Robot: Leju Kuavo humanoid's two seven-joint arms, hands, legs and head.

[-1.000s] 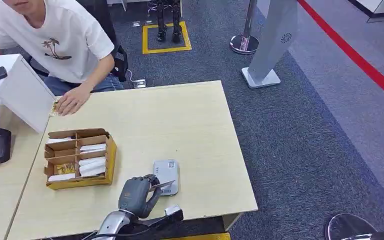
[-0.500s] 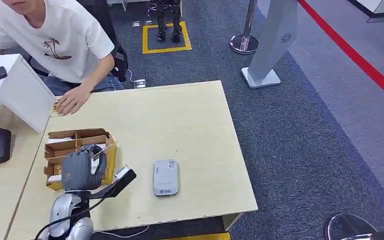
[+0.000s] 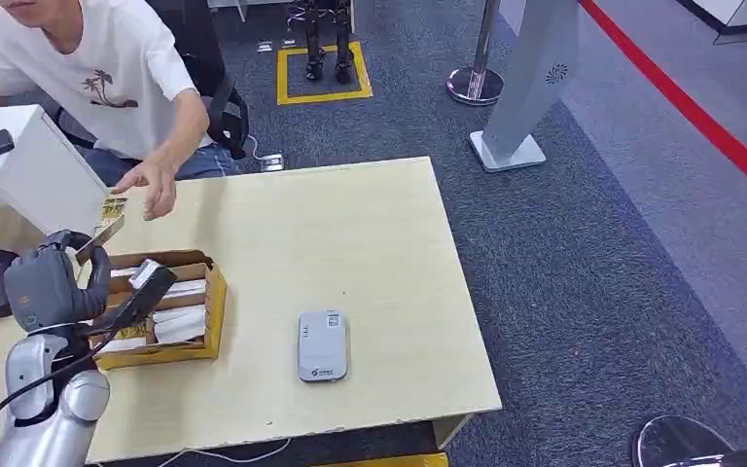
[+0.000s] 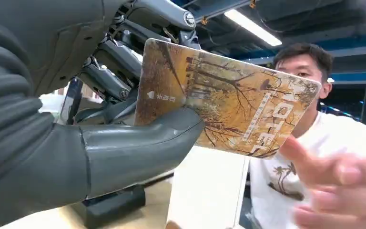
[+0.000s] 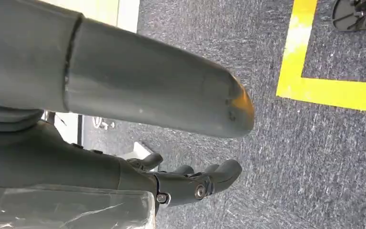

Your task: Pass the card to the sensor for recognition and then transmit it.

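Head view: several cards (image 3: 107, 231), 1 sensor (image 3: 322, 345).

Head view looks down on the table (image 3: 350, 243); wrist views sit close behind each robot hand.

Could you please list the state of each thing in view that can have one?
Left hand: raised over the table, gripping the card.
Card: held up between thumb and fingers, offered toward the person.
Person's hand: open, reaching toward the card.
Card reader: flat on the table, unattended.
Cardboard box: open, holding cards.
Right hand: hanging over the floor, holding nothing.
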